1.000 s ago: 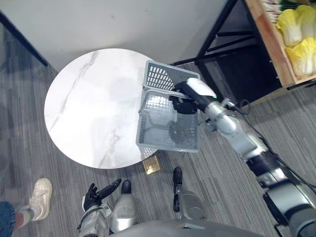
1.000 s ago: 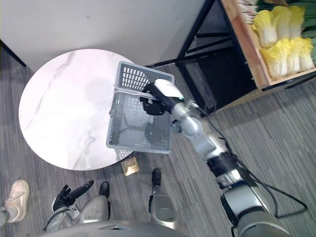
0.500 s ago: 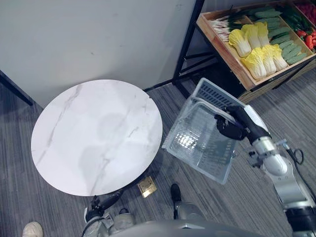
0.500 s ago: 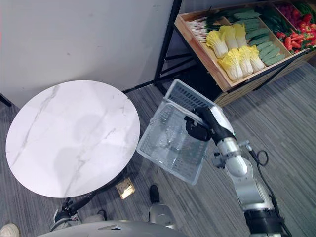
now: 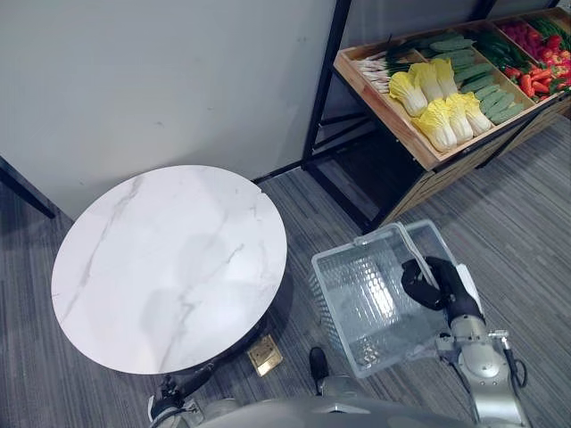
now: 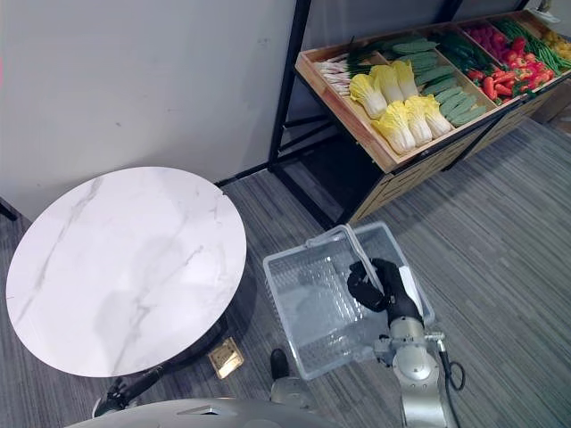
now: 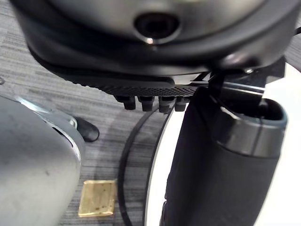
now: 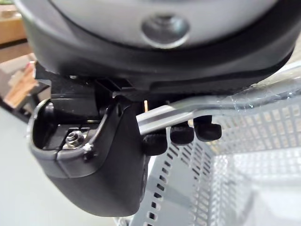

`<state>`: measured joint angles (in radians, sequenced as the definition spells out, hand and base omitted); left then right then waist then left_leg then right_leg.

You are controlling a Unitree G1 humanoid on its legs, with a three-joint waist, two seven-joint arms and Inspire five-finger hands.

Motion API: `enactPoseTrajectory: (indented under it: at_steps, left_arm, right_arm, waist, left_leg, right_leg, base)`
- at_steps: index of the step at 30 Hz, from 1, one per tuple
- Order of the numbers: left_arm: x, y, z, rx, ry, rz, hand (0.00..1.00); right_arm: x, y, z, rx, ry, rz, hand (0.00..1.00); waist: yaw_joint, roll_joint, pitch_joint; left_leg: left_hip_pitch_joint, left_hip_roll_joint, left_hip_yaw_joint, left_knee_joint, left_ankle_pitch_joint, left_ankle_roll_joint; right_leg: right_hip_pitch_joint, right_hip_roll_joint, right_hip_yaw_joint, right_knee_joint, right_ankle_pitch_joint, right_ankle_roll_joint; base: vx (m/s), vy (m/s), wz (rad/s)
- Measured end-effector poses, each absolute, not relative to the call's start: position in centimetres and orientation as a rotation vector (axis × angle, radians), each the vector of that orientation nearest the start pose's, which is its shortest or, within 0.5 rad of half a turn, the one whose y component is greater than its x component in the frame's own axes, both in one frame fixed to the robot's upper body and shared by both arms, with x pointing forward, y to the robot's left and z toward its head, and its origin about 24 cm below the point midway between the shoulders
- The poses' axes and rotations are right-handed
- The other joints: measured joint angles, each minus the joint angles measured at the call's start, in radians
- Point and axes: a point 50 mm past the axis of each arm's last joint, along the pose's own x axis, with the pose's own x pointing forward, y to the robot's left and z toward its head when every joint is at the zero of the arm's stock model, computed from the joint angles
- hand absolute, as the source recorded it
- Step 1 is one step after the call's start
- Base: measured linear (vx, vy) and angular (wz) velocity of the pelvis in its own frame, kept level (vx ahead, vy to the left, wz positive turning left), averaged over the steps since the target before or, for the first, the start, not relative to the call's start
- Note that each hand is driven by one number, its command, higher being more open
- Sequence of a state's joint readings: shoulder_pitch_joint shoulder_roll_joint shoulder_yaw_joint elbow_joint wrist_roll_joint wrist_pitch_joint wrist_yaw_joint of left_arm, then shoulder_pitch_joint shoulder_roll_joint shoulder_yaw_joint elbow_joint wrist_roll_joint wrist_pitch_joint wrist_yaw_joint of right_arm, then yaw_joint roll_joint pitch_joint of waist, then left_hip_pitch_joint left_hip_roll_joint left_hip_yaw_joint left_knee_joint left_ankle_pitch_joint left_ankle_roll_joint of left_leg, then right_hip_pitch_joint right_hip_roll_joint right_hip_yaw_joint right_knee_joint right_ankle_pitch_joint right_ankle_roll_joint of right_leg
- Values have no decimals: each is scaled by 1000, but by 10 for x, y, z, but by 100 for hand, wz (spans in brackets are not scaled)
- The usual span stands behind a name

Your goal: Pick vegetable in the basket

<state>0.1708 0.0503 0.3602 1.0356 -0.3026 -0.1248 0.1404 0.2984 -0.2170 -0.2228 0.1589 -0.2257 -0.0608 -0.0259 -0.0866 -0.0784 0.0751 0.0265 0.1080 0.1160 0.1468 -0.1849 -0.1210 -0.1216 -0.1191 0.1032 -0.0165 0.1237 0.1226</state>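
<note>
The vegetables lie in a slanted wooden tray [image 5: 386,109] on a black-framed rack, well apart from the basket [image 5: 361,308]. Pale yellow cabbages [image 5: 442,111] sit near the tray's left end. Green onions [image 5: 393,64] are at the end nearest the wall, with cucumbers [image 5: 495,96] beside the cabbages. Red peppers [image 5: 540,76] are toward the far end.

The basket is grey mesh plastic with nothing in it. It hangs tilted over the grey floor [image 5: 526,214], between the rack and the round marble worktop [image 5: 169,263], touching neither.

The right hand [image 5: 442,283] carries it. In the right wrist view its fingers [image 8: 181,134] are curled under the pale handle [image 8: 221,101], with the thumb closing from the other side, so the grip wraps the bar fully.

The worktop's right edge is near the basket's left wall. A small brass plate [image 5: 267,354] is set in the floor just under the worktop's near edge.

The left hand [image 5: 168,407] hangs low beside that edge, its fingers loosely extended and holding nothing.
</note>
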Motion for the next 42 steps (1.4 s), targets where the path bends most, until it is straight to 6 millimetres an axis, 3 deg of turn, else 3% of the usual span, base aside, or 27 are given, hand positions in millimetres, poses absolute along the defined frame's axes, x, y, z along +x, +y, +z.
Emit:
enactPoseTrajectory:
  at_steps: [7, 16, 22, 32, 38, 42]
  left_arm:
    - [50, 226, -162, -287, 1041, 725, 100]
    - [50, 226, -161, -270, 1046, 708, 100]
    - [49, 227, -161, -266, 1044, 714, 100]
    - [43, 234, -160, -219, 1056, 704, 100]
    - [47, 231, -159, -258, 1027, 735, 100]
    - [44, 230, -159, -275, 1032, 769, 100]
  right_arm:
    - [136, -265, -63, -365, 567, -369, 0]
    - [134, -260, -67, -338, 577, -395, 0]
    - [137, -255, -70, -334, 584, -371, 0]
    - [146, -249, -70, -327, 569, -344, 0]
    - [142, -241, -68, -267, 548, -362, 0]
    - [132, -229, -61, -219, 517, -378, 0]
  waist:
    - [-1, 22, -11]
    - [5, 24, -11]
    - [27, 28, -2]
    - [44, 20, 72]
    - [59, 26, 118]
    - [57, 30, 140]
  left_leg:
    - [5, 0, 2, -3, 0, 0]
    - [25, 3, 24, -3, -7, -2]
    - [34, 16, 63, 44, -45, -1]
    - [15, 52, 124, 247, -177, 16]
    - [-19, 127, 165, 458, -299, 25]
    - [-38, 186, 245, 561, -356, 35]
  right_leg:
    - [1, 1, 2, 2, -1, -1]
    - [3, 7, 23, 18, -12, -1]
    - [0, 24, 63, 34, -17, 3]
    - [-1, 56, 127, 99, -44, 19]
    - [-19, 121, 175, 189, -73, 26]
    - [-56, 166, 242, 205, -52, 39]
  base:
    - [-3, 3, -1]
    - [-14, 16, -6]
    - [10, 40, -20]
    - [-6, 82, -22]
    - [-42, 90, -26]
    - [-103, 69, -65]
